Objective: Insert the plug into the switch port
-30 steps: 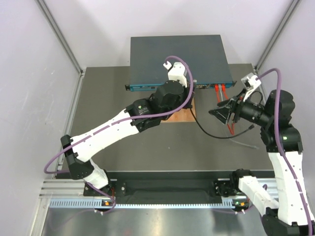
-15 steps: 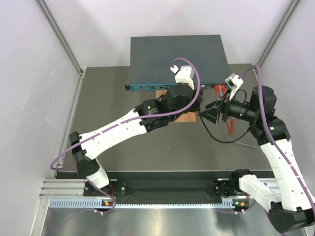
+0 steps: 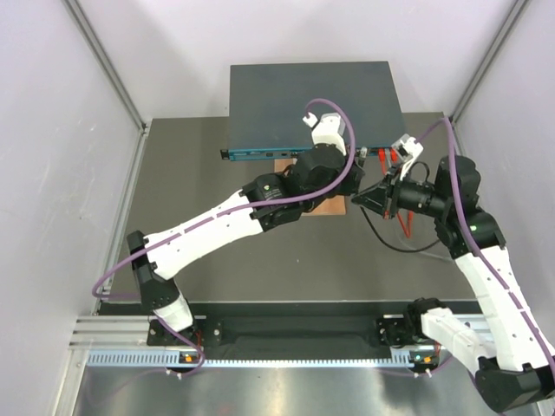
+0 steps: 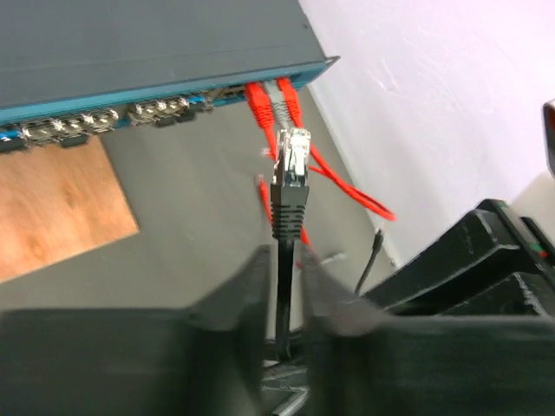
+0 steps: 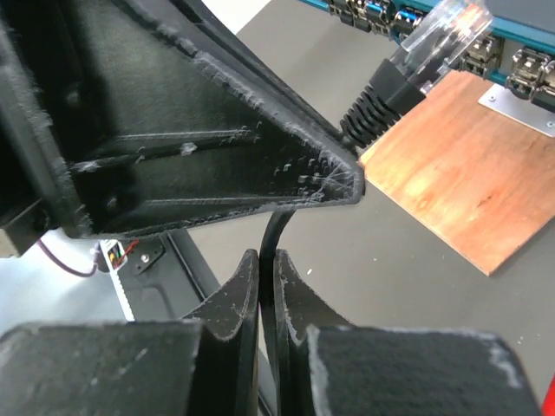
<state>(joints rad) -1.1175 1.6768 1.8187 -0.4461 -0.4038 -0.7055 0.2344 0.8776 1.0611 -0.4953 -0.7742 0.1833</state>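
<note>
The switch (image 3: 312, 95) lies at the back of the table, its teal port face (image 4: 130, 113) toward me. In the left wrist view the plug (image 4: 291, 160), clear-tipped with a black boot, points at the ports but is short of them, next to two red cables (image 4: 260, 100). Its black cable (image 4: 284, 286) runs down between the fingers of my left gripper (image 4: 284, 256), which stand slightly open with a thin gap on each side. My right gripper (image 5: 267, 260) is shut on the same cable just below. The plug (image 5: 434, 39) shows past a left finger (image 5: 217, 147).
A brown wooden board (image 3: 329, 206) lies in front of the switch, under the left gripper. Two red cables (image 3: 388, 156) sit plugged in at the right end and trail over the table. The black cable (image 3: 395, 243) loops to the right. White walls close in on both sides.
My right gripper moved left to the left gripper and shut on the black cable. The left gripper's fingers eased slightly apart around the cable.
</note>
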